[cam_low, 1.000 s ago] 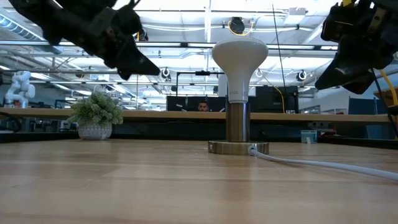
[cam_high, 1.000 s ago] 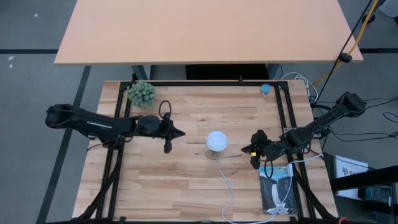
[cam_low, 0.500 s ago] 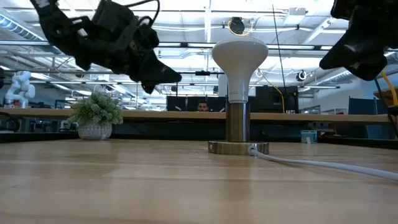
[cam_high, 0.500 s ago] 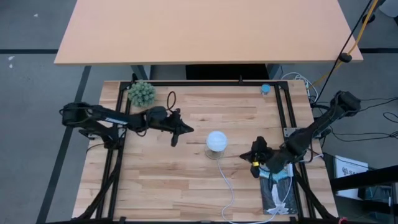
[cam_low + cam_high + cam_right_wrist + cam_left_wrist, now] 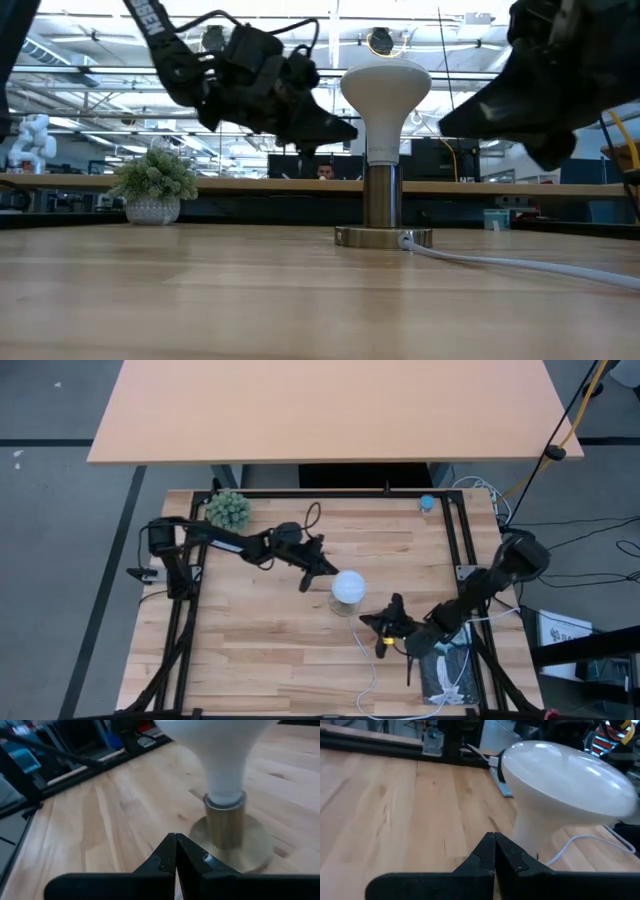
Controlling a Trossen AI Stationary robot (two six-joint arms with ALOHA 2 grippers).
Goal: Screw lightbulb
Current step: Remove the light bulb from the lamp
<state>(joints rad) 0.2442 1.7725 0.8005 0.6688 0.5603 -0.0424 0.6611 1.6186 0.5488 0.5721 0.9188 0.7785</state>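
Note:
The white lightbulb (image 5: pixel 348 586) stands upright with its screw base in the metallic socket post (image 5: pixel 380 200), whose disc (image 5: pixel 383 238) rests on the table; it also shows in the left wrist view (image 5: pixel 565 775) and the right wrist view (image 5: pixel 222 750). My left gripper (image 5: pixel 309 580) is shut and empty, just left of the bulb's globe, above the table. My right gripper (image 5: pixel 375 628) is shut and empty, near and right of the socket.
A white cord (image 5: pixel 368 660) runs from the socket disc to the table's near edge. A small potted plant (image 5: pixel 228 510) stands at the far left. A small blue object (image 5: pixel 427 503) sits at the far right. A dark packet (image 5: pixel 445 665) lies at the near right.
My left gripper has moved toward the table's right edge, up to the bulb. My right gripper has moved toward the left and near edges, closing on the socket. The bulb and socket have stayed still.

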